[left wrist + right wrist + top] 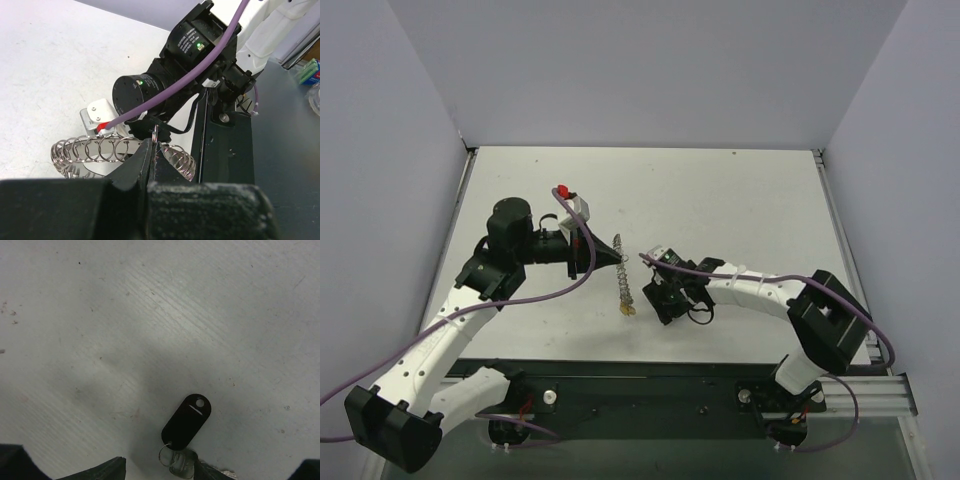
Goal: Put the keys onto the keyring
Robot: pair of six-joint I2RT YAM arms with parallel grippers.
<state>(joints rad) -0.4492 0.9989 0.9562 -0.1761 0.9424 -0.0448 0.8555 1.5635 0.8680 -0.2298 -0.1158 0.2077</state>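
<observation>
My left gripper (613,252) is shut on the keyring (623,285), a silvery coil that hangs from its tips toward the near edge. A small yellowish key (628,312) sits at the coil's lower end. In the left wrist view the jaws (152,145) are pressed together on one loop of the keyring (100,149). My right gripper (665,298) is low over the table, just right of the coil. In the right wrist view it (160,472) is open, and a black key (187,421) tag with a metal key on a small ring lies flat on the table, the key between the fingertips, beside the right one (210,472).
The white table (720,200) is walled at the back and both sides. The right arm's wrist and camera (165,85) fill the space just beyond the keyring. A black base rail (650,385) runs along the near edge.
</observation>
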